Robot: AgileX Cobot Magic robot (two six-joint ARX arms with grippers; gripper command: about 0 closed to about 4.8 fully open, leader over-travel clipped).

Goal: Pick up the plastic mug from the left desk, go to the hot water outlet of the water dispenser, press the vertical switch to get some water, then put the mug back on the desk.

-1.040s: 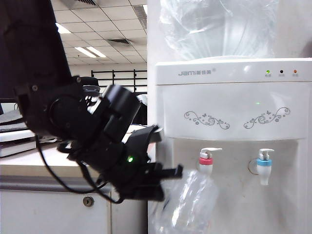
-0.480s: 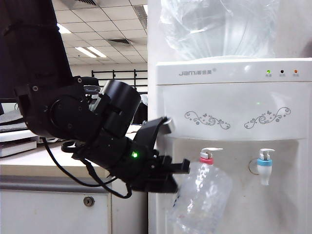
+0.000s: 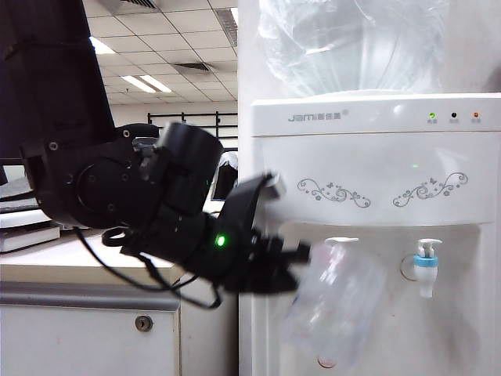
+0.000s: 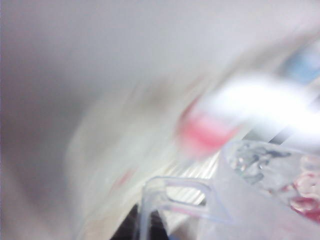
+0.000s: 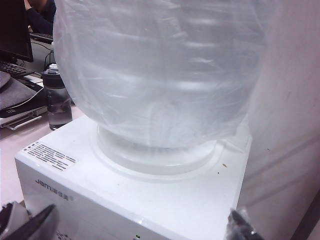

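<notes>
The left gripper (image 3: 301, 254) is closed on the mug (image 3: 338, 301), tilted, in front of the dispenser (image 3: 368, 157) at the red tap (image 4: 205, 132). The right gripper (image 5: 140, 225) is wide open above the dispenser top w/ nothing in it.

See-through bottle (image 5: 58, 97) standing upright beside black keyboard (image 5: 11, 69) (seated person (image 5: 41, 15) partly cropped behind); blue-collared tap (image 3: 424, 262) at right; ceiling light panels (image 3: 147, 83) overhead.

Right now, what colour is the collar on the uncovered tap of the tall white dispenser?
Blue, clearest in the exterior view.
</notes>
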